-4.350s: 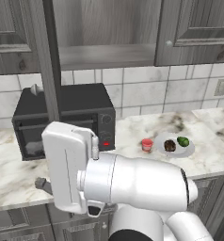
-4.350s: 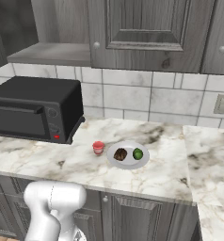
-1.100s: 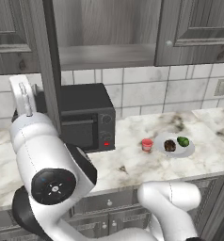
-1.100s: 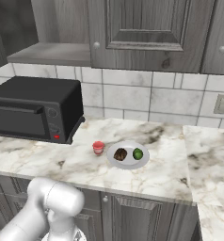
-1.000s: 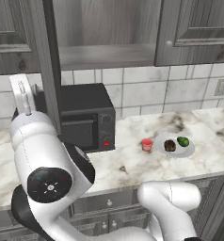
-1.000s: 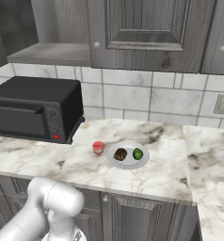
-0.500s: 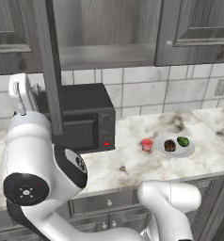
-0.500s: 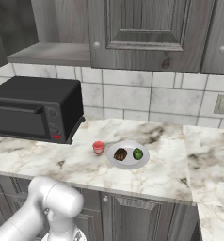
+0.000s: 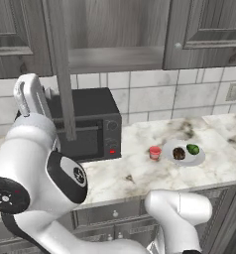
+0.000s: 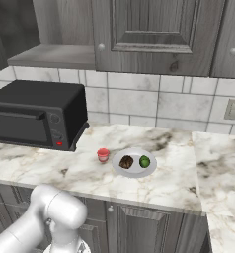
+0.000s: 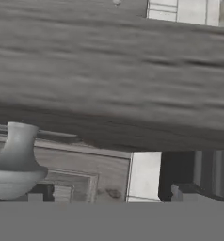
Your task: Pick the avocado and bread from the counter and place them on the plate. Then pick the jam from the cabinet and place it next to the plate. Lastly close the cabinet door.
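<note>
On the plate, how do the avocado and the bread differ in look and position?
The avocado is glossy green and smooth; the bread is dark brown with lighter specks and a rougher surface. In the right base view the avocado lies on the plate's right half, the bread on its left half, nearer the jam. The bread looks slightly larger. Both are small rounded foods resting on the white plate, side by side.

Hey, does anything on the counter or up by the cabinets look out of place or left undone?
Only the cabinet door: it stands open, edge-on over the microwave. The plate holds bread and avocado, jam upright beside it.
</note>
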